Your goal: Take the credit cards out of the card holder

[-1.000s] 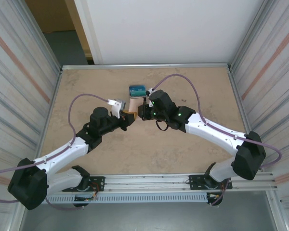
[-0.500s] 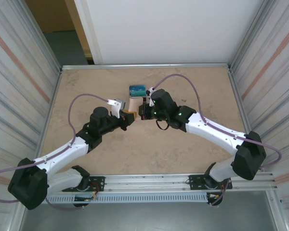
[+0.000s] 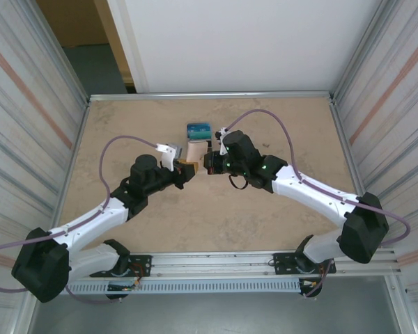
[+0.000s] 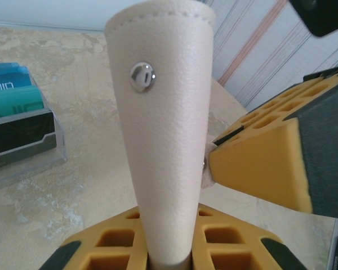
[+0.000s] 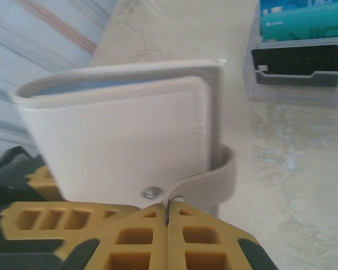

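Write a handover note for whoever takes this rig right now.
Left claw: shut on the card holder, holding it on edge.
Right claw: shut, pinching the closing tab by its snap.
Credit cards: blue, teal and black ones stand in a clear tray just beyond.
Done: holder gripped from both sides, folded closed.
Left: pull the tab open, check inside for more cards; can't tell from here.

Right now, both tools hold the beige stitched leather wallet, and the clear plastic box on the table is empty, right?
No, it isn't empty: the left wrist view shows blue, teal and black cards standing in the clear plastic box. The left tool and right tool do both hold the beige stitched leather wallet.
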`<state>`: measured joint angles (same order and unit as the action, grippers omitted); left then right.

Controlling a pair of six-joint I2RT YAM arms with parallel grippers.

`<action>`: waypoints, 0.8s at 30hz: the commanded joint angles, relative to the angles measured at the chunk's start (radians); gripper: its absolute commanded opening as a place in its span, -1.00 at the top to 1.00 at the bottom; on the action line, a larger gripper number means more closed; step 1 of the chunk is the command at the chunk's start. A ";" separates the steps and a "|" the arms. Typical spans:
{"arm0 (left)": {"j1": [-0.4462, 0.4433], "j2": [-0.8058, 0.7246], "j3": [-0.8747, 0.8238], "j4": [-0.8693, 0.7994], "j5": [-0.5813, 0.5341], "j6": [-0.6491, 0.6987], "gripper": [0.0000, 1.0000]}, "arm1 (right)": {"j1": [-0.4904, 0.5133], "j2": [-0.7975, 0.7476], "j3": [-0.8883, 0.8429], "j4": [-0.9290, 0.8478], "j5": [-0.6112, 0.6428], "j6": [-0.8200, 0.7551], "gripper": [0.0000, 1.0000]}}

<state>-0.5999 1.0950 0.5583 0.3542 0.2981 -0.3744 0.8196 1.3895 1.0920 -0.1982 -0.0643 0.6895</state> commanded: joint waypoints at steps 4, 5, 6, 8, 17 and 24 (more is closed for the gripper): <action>0.012 -0.015 0.010 0.073 0.019 -0.015 0.93 | -0.027 -0.049 -0.032 -0.028 0.047 -0.010 1.00; 0.012 -0.016 0.012 0.072 0.021 -0.014 0.95 | -0.030 -0.056 -0.036 -0.025 0.045 -0.013 1.00; 0.014 -0.017 0.013 0.068 0.025 -0.014 0.96 | -0.033 -0.062 -0.040 -0.021 0.042 -0.017 1.00; 0.021 -0.017 0.016 0.059 0.037 -0.012 0.99 | -0.042 -0.082 -0.055 -0.009 0.031 -0.029 0.93; 0.174 -0.038 0.007 0.085 0.317 -0.087 1.00 | -0.121 -0.214 -0.167 0.099 -0.113 -0.089 -0.02; 0.201 -0.059 0.051 -0.020 0.420 -0.046 1.00 | -0.145 -0.232 -0.186 0.196 -0.324 -0.158 -0.66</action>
<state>-0.4030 1.0714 0.5629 0.3500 0.6277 -0.4416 0.6785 1.1770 0.9119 -0.0757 -0.2741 0.5785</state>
